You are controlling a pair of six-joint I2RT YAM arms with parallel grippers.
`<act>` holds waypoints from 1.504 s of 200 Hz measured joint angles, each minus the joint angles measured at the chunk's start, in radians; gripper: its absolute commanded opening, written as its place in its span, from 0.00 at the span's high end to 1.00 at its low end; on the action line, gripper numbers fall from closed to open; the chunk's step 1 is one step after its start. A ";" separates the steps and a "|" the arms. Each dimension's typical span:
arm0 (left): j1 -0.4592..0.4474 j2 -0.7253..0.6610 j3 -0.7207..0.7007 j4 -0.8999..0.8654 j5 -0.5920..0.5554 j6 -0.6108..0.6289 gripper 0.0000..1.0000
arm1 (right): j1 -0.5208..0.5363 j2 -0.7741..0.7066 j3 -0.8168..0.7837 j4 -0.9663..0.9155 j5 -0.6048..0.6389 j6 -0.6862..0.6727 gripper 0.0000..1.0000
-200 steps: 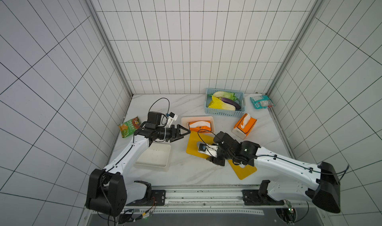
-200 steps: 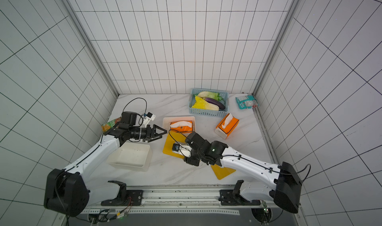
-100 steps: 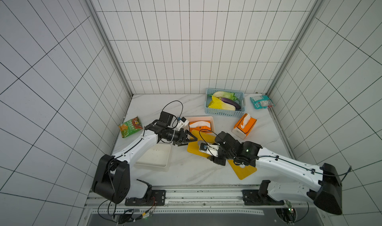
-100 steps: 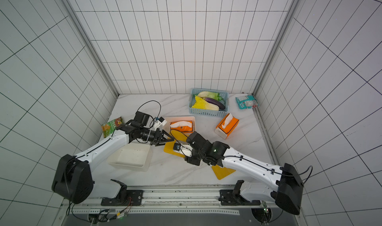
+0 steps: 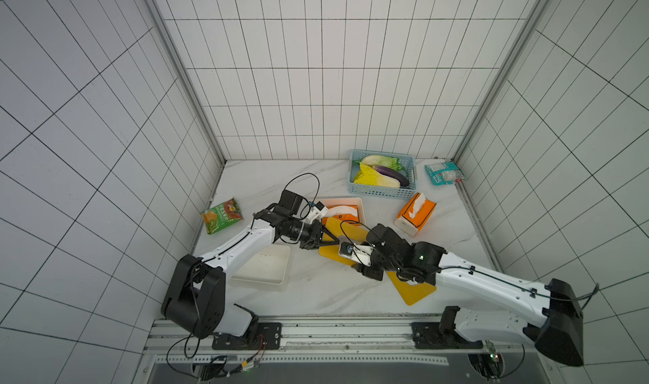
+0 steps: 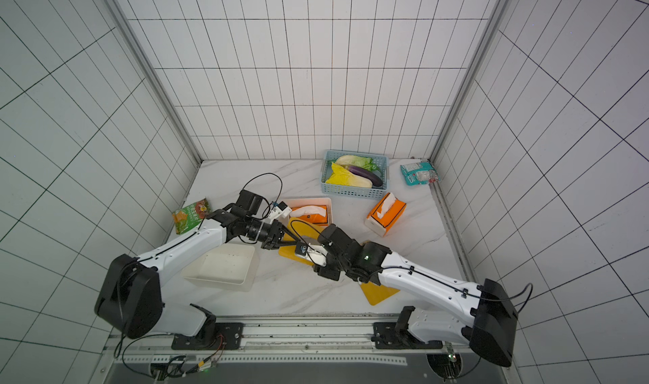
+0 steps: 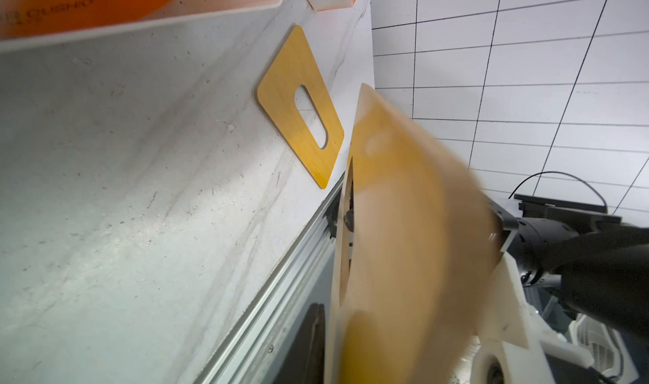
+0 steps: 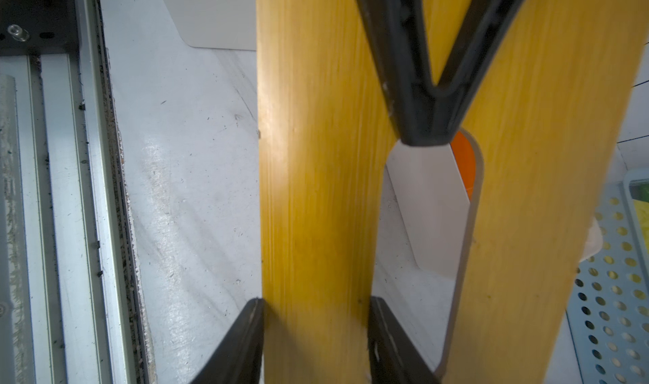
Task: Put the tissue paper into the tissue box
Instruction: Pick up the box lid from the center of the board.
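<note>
In both top views the orange tissue pack [image 5: 346,219] lies inside the white tissue box [image 5: 339,199], behind both arms. Bare worktop [image 5: 316,292] lies open toward the front rail.

Left wrist view: a flat lid [image 7: 298,108] sits near the worktop's edge.

Right wrist view: the right pincer [image 8: 316,305] clamps the raised lid [image 8: 316,154] beside its slot. The left pincer's [image 8: 425,134] tips meet at the slot's end, grip unclear.
</note>
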State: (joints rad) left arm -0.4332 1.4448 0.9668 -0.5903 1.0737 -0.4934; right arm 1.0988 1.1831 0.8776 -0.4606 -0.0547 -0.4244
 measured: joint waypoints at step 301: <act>0.277 -0.179 -0.037 0.247 0.137 -0.092 1.00 | -0.762 0.033 -0.133 0.676 -0.896 1.090 0.12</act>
State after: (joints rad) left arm -0.1558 1.2659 0.9302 -0.3431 1.2110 -0.5850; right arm 0.3367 1.2163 0.7444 0.2157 -0.9512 0.6655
